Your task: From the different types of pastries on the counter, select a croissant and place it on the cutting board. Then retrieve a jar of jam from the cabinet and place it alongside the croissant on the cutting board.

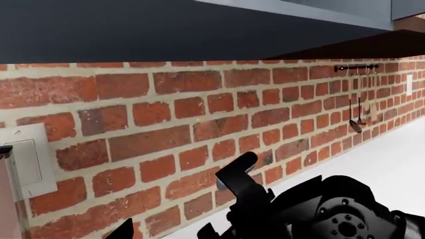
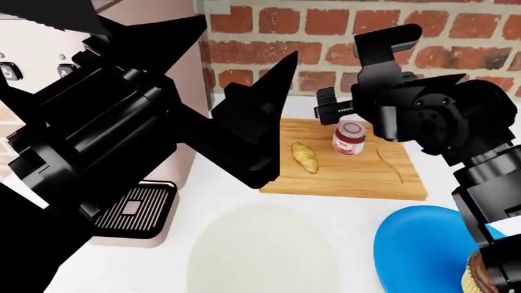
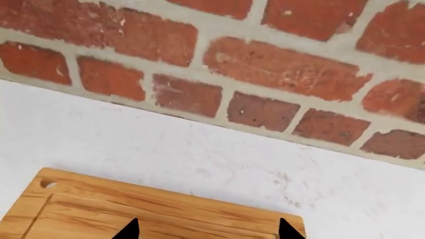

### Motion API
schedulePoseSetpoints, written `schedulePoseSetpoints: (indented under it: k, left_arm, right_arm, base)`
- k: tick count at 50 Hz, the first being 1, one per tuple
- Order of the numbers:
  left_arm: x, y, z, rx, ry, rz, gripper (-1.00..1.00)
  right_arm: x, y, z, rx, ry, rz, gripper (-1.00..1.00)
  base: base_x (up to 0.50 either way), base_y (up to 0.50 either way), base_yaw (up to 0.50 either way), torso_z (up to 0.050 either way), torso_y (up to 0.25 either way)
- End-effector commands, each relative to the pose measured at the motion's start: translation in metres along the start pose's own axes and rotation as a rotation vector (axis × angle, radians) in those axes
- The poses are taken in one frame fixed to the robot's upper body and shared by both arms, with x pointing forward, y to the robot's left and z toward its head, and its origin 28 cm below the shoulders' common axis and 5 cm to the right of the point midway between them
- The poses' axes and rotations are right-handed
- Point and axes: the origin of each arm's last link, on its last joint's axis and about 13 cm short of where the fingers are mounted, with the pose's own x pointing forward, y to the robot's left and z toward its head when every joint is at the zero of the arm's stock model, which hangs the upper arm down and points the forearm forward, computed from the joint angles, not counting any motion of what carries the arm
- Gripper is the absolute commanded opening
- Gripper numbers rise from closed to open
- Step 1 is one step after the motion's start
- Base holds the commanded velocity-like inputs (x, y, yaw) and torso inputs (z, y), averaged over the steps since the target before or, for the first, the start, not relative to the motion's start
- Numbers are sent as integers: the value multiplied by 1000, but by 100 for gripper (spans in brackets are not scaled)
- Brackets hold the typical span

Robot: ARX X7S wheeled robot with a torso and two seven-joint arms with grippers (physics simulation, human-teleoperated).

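Looking down from the head: one brick wall (image 2: 456, 24), rough red blocks with pale mortar, behind everything. One white smooth desk (image 2: 219, 183) below it. One big pinkish coffee machine (image 2: 175, 36) with a ribbed black drip tray, well off to the left arm's side of the cutting board (image 2: 358, 177).

That cutting board: single, rectangular, light-brown wood with visible grain, a curved groove near its far-right end, lying flat on the desk just in front of the wall. Two plates nearer the robot than the board: one round cream plate (image 2: 260, 250), matte, and one glossy blue plate (image 2: 415, 244). One cupcake (image 2: 482, 278) at the blue plate's edge, only partly in view.

On the board, two things, near each other but not touching. One croissant (image 2: 306, 157), golden-tan, ridged, tapered at both ends, lying toward the board's left part. One jar of jam (image 2: 349, 138), upright, glass with dark red inside, white label, white-and-pink round lid, beside the croissant toward the wall.

Right pincer (image 3: 206, 230) hanging above the board's wall-side edge, fingers apart, nothing between them; right wrist view shows two black tips over the wood and a small hole in the board's corner. Left pincer (image 1: 179, 199) raised, facing the bricks, fingers spread, nothing held.

One rail of hanging utensils (image 1: 359, 107) far along the wall. One white wall plate (image 1: 30, 159) near the left pincer.
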Motion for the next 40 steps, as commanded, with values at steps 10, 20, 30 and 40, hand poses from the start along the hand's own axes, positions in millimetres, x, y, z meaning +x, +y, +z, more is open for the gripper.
schedulePoseSetpoints:
  k: [10, 20, 30, 40]
  left_arm:
    - [-1, -1, 1, 2, 0, 1, 100]
    - [-1, -1, 3, 4, -1, 2, 100]
    - [-1, -1, 3, 5, -5, 6, 100]
    - [-3, -2, 6, 6, -14, 7, 100]
  right_arm:
    - [-69, -36, 11, 3, -104, -4, 100]
    - [-122, -65, 3, 51, -194, -34, 100]
    - [-165, -89, -13, 102, -271, -93, 100]
    - [-204, -104, -26, 179, -385, -151, 100]
  base:
    - [0, 0, 0, 0, 0]
    - [0, 0, 0, 0, 0]
    - [0, 0, 0, 0, 0]
    - [0, 0, 0, 0, 0]
